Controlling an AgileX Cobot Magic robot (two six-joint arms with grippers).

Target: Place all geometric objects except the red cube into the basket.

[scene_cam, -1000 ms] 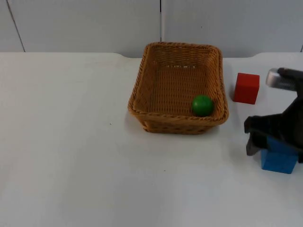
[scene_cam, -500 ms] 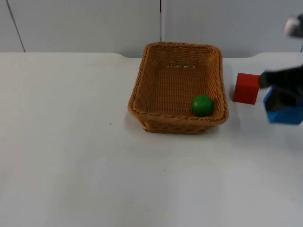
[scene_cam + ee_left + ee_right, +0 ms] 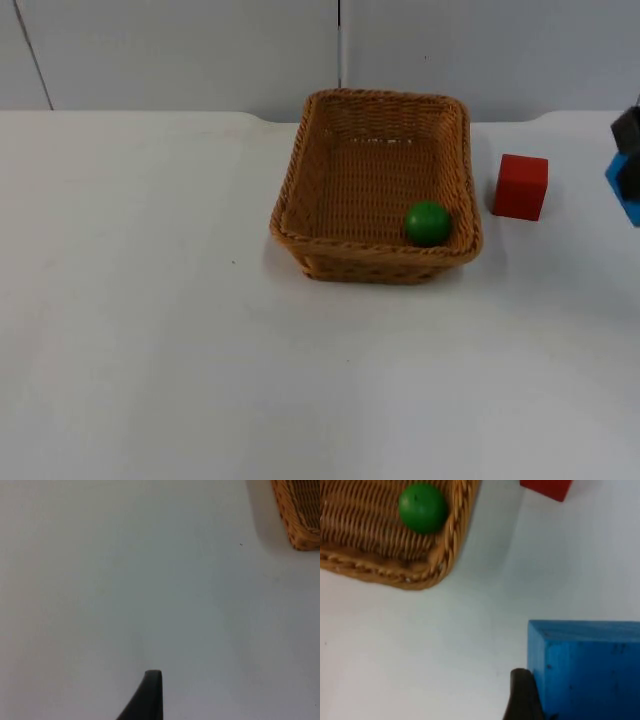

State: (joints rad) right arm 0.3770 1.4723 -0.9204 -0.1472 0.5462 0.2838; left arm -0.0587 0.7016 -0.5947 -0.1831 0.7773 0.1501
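We hold the blue block clamped in the right hand, raised off the desk to clear the basket rim. The green ball lies inside; the red cube stays out. The left hand waits, grip indeterminate.

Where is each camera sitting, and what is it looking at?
Top view: fixed above, facing the grey wall; sees basket, green ball, red cube, right gripper gripping the blue block.
Left wrist view: on the waiting left arm, over the table; its fingertip shows.
Right wrist view: fingertip against the block.
Shared: all see the basket.
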